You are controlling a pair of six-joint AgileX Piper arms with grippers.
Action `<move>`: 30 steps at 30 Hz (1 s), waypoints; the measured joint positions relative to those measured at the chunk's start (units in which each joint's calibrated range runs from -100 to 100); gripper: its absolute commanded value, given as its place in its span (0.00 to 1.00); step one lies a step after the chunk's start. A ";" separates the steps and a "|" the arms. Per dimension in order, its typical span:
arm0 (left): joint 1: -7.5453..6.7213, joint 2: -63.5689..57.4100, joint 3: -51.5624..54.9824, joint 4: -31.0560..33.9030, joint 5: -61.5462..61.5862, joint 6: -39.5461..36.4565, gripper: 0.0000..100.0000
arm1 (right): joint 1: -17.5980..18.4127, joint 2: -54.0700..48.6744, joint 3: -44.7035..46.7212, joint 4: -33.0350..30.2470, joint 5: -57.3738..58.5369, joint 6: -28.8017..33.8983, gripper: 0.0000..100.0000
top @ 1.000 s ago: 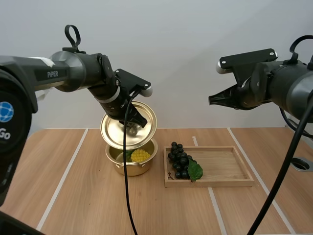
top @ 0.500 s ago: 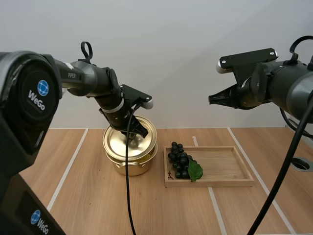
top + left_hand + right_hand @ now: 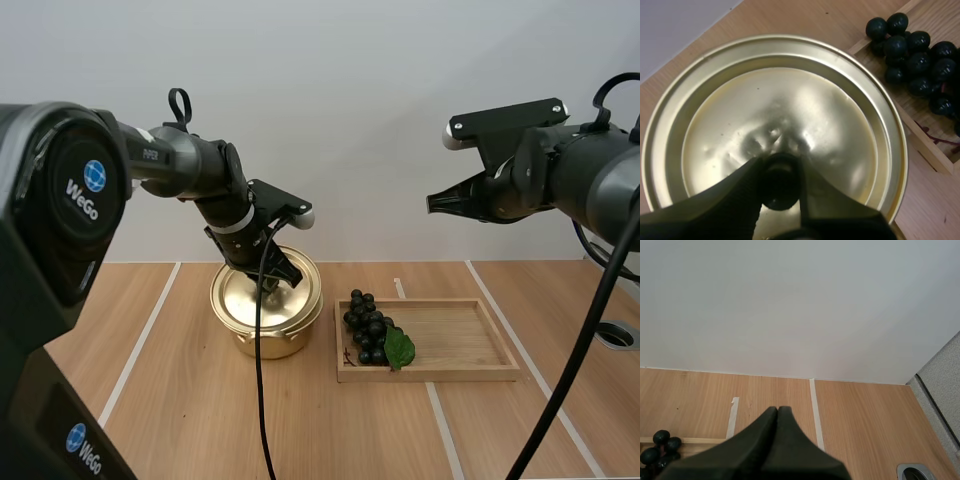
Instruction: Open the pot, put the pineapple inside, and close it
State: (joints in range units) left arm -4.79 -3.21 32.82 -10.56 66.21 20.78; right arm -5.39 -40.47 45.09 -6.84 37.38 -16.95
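Observation:
A gold pot [image 3: 262, 338] stands on the table with its gold lid [image 3: 240, 300] still tilted over the rim. The pineapple is hidden under the lid. My left gripper [image 3: 275, 283] is down on the lid's middle, its two fingers pinching the dark knob [image 3: 780, 181] of the lid [image 3: 805, 110]. High above the table's right side hangs my right gripper [image 3: 432, 205], its fingers [image 3: 767, 432] pressed together as one dark wedge with nothing held.
A wooden tray [image 3: 460, 345] lies right of the pot, with a bunch of dark grapes [image 3: 370, 328] and a green leaf at its left end. The grapes [image 3: 912, 45] sit close beside the lid. A metal ring [image 3: 618, 335] is set in the table at the far right.
The lid, held tilted above the open pot with the pineapple showing, has come down onto the pot but is still tilted. The right arm has stayed still.

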 measured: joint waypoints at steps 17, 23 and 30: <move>0.00 2.56 -0.27 0.50 -0.92 0.00 0.00 | 0.00 0.00 0.00 0.00 0.84 0.00 0.00; 0.00 2.56 -0.27 0.28 -1.08 0.38 0.00 | 0.00 0.00 0.00 0.00 1.00 0.00 0.00; 0.00 2.56 -0.27 0.18 -1.40 0.67 0.00 | 0.00 0.00 0.00 0.00 1.17 0.00 0.00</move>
State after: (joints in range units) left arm -4.79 -0.65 32.56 -10.38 64.81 21.45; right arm -5.39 -40.47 45.09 -6.84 38.56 -16.95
